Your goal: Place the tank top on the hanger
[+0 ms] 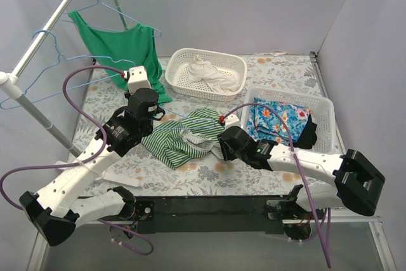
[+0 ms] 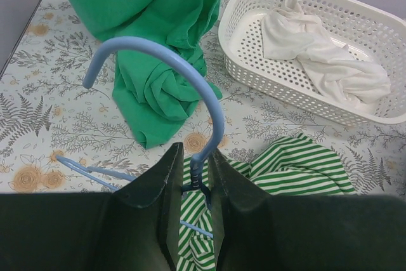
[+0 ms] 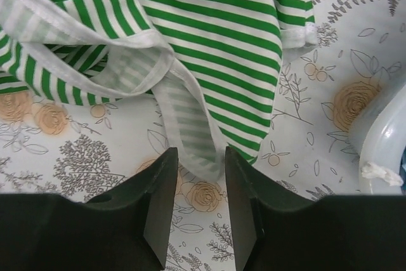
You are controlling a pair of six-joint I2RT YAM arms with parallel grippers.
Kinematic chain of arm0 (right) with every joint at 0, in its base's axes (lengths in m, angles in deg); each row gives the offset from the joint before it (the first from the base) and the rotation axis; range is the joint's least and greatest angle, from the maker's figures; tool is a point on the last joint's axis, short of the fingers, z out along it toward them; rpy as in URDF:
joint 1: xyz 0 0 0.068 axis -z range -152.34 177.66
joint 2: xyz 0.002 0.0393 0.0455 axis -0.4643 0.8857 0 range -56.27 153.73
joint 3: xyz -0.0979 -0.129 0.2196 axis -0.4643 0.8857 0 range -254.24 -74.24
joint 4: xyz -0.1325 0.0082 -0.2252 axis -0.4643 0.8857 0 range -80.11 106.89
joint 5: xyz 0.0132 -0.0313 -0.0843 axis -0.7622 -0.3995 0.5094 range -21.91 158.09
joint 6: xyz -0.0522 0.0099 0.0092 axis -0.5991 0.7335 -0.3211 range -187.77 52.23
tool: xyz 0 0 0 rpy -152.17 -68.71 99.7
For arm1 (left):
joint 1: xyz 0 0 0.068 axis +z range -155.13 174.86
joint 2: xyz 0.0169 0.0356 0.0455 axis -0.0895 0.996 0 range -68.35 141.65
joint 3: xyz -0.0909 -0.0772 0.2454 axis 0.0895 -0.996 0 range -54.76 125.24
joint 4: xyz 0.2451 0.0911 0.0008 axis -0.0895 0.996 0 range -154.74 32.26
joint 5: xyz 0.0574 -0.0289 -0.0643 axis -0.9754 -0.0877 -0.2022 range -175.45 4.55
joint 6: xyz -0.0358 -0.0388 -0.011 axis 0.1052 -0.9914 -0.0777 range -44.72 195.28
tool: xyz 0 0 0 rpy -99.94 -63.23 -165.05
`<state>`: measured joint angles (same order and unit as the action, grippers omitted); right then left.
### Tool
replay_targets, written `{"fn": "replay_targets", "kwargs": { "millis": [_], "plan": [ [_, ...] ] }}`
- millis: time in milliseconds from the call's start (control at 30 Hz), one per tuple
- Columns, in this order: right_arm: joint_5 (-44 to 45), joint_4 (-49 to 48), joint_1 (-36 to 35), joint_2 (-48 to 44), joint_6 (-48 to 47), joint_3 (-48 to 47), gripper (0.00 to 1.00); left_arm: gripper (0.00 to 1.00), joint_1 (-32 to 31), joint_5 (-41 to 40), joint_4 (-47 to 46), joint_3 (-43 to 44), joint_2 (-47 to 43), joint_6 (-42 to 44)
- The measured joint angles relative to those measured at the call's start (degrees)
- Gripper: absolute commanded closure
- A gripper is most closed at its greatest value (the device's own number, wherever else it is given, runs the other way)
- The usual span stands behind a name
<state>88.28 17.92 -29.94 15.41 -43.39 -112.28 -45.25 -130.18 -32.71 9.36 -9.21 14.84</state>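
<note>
1. Far left: a plain green tank top (image 1: 127,42) hangs from a rail (image 1: 38,46). It is not the task garment.

2. Left gripper (image 2: 195,152): the jaws are closed to a narrow slot on the twisted neck of the hanger (image 2: 146,42), just below the hook. The hook points up and away. The hanger's lower wires run under the fingers and toward the striped cloth.

3. Centre: the tank top (image 1: 184,138) lies crumpled on the table (image 1: 190,179), between the two grippers and not yet on the hanger. Whether a wire has already entered an opening appears doubtful, because folds hide that area.

4. Handling: the fabric is judged light, limp and likely to bunch, with no stiffness to hold an opening apart. The white-edged neck or armhole band is the firmest place to pinch.

5. Right gripper (image 3: 200,157): the jaws stand apart and hold nothing. A white-edged strip of the garment lies at the fingertips, in line with the gap.

6. Right: a white basket (image 1: 209,51) holds pale cloth. A second basket (image 1: 285,90) holds blue floral cloth (image 1: 279,118).
</note>
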Motion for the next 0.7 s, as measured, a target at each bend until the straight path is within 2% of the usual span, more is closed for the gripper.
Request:
{"fn": "replay_targets", "kwargs": {
  "millis": [133,367,433,467,533,700],
  "plan": [
    [5.8,2.5,-1.5,3.7,1.0,-2.8,0.53,1.00,0.0,-0.5,0.5,0.0,-0.2,-0.2],
    [9.9,4.9,-1.8,5.6,2.4,-3.5,0.59,1.00,0.0,-1.2,1.0,-1.6,-1.3,-1.4],
    [9.9,5.6,-1.8,6.1,2.7,-3.5,0.70,1.00,0.0,-1.4,1.0,-2.0,-1.6,-1.7],
    [9.8,5.7,-1.8,6.4,2.8,-3.5,0.85,1.00,0.0,-1.6,0.9,-2.2,-1.8,-1.8],
    [9.6,5.8,-1.8,6.6,2.6,-3.5,0.99,1.00,0.0,-1.9,1.0,-2.7,-2.2,-2.0],
    [9.7,8.0,-1.8,6.4,2.6,-6.2,0.99,1.00,0.0,-2.4,0.7,-3.9,-2.6,-2.3]
  ]
}}
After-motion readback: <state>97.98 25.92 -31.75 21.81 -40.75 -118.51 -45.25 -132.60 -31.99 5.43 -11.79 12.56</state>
